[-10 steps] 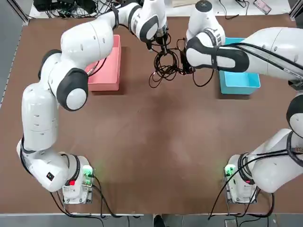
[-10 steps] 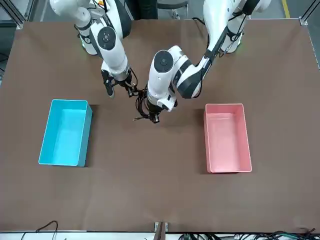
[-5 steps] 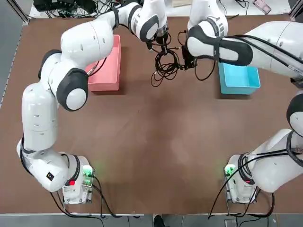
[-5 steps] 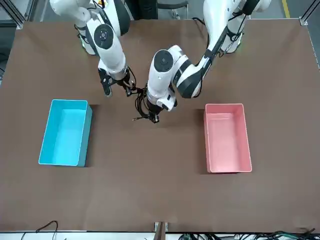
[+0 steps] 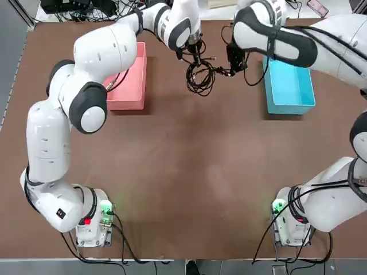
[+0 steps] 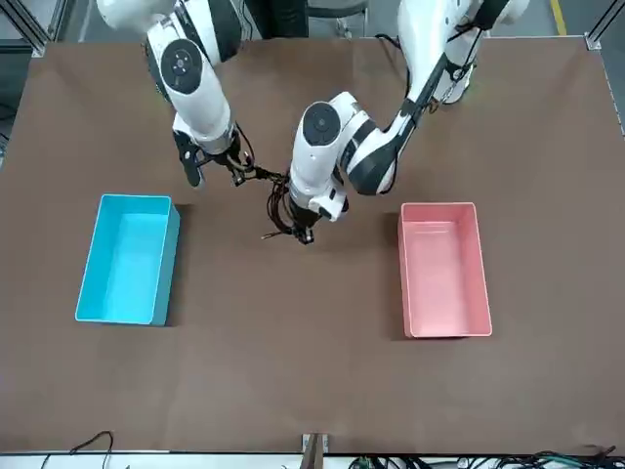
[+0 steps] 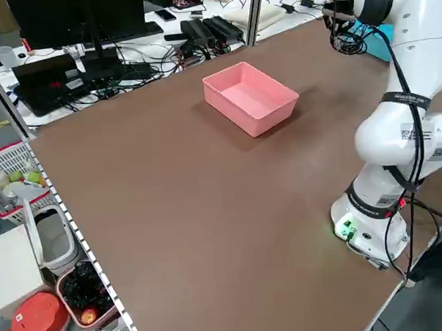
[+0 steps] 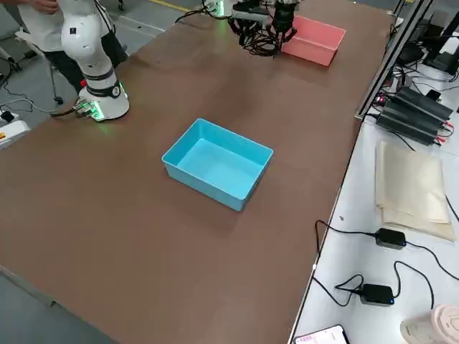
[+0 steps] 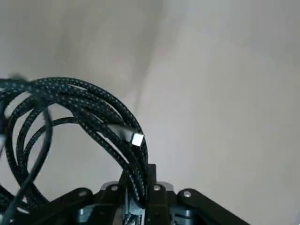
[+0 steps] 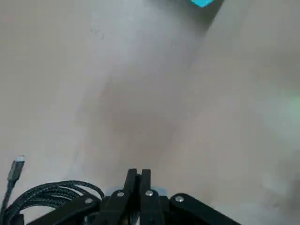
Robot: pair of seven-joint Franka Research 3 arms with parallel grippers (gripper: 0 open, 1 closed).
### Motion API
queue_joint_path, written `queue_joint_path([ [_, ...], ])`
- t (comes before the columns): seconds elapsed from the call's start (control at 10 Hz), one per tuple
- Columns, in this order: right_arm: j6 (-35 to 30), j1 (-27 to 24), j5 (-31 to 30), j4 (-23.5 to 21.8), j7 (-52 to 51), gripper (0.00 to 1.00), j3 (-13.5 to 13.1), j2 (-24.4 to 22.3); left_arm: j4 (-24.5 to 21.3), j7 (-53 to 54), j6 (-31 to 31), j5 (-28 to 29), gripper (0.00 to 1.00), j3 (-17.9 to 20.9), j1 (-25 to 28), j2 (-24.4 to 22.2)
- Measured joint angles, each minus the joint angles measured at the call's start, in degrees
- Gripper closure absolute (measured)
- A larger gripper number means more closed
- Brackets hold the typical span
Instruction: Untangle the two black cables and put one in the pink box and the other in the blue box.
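Observation:
The two black cables (image 5: 200,77) hang as one tangled bundle between the boxes, just over the brown table. My left gripper (image 5: 196,57) is shut on a braided loop (image 9: 93,108) at the bundle's top. My right gripper (image 5: 232,67) sits toward the blue box (image 5: 289,89), shut on a strand that runs tight from the bundle. In the right wrist view its fingers (image 10: 138,180) are pressed together beside a cable loop (image 10: 51,194). The pink box (image 5: 127,86) lies on the left arm's side. From the front, the bundle (image 6: 281,200) shows under the left gripper (image 6: 305,233).
Both boxes (image 6: 127,259) (image 6: 444,269) stand with nothing inside. The arm bases (image 5: 94,220) (image 5: 289,220) sit at the near table edge. Power bricks and loose wires (image 8: 376,265) lie on the bench beyond the table's far edge. Bare brown tabletop (image 5: 189,172) spans the middle.
My right gripper has moved away from the bases and toward the blue box, drawing one strand out taut. The bundle has shifted slightly after it; the left gripper has held its place.

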Motion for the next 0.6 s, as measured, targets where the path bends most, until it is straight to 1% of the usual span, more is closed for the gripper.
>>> queue_joint_path([
  [0.2, -5.5, -3.3, 0.0, 3.9, -3.6, 0.94, -0.1, -0.2, -0.2, 0.7, 0.0, 0.1, 0.85, 0.0, 0.0, 1.2],
  [0.4, -11.0, -8.3, 0.0, 7.9, -8.5, 0.94, -0.4, -0.3, -0.5, 2.6, -0.6, 0.1, 0.85, 0.3, 0.5, 2.3],
  [0.6, -15.7, -14.1, 0.0, 11.9, -13.3, 0.94, -0.6, -0.5, -0.6, 8.8, -3.8, 0.2, 0.85, 0.4, 3.1, 2.3],
])
